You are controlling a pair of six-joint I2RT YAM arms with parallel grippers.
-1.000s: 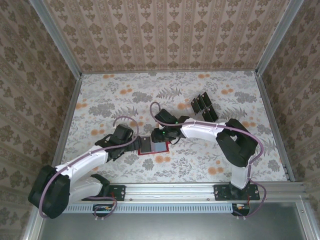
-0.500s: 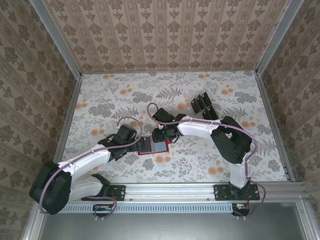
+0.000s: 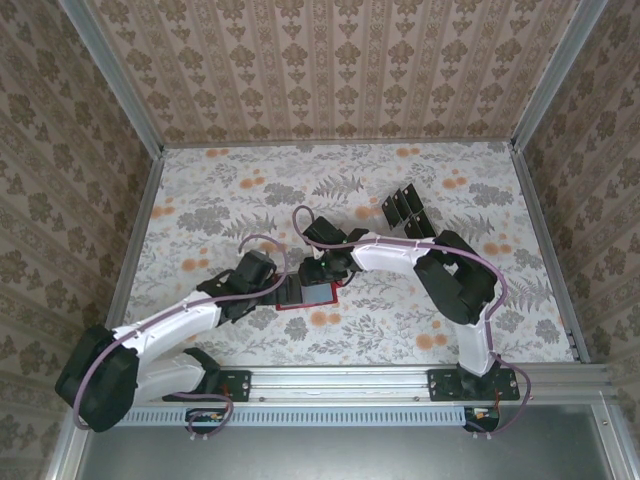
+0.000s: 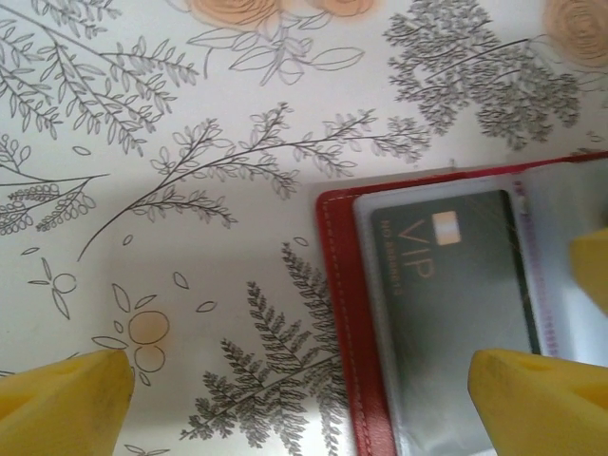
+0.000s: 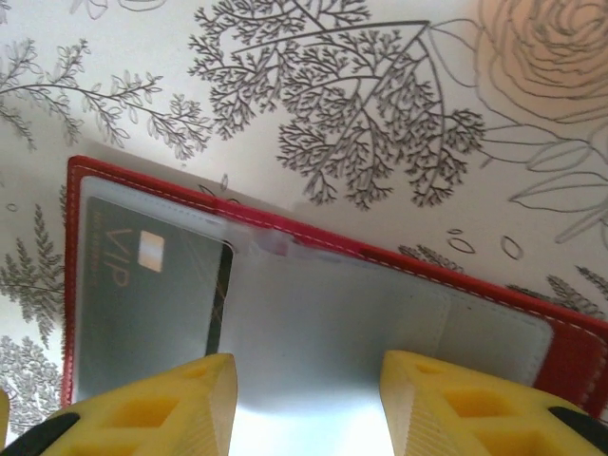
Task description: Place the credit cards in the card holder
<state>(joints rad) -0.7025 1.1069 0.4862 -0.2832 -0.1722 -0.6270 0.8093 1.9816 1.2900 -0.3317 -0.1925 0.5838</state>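
Hovering right gripper: its yellow fingers stand partly apart with nothing pinched between them. They sit low over the pale inner face of the open card holder.
Left gripper: its jaws are spread wide and empty. In its wrist view one finger is at 7 o'clock over bare worktop, the other at 5 o'clock over the card holder's inner face.
Credit card: dark, with "VIP" lettering and a small pale chip. It is tucked under a clear sleeve in the half of the card holder nearest the left gripper.
Card holder position: it lies open and flat with its red border showing. From above it is near the middle of the worktop, a little toward 6 o'clock. The left gripper is at its 9 o'clock side and the right gripper at its 12 o'clock edge.
Spare credit cards: a small cluster of black cards at about 1 o'clock from the card holder, well apart from it and from both grippers.
Worktop surface: a pale floral covering with orange blooms.
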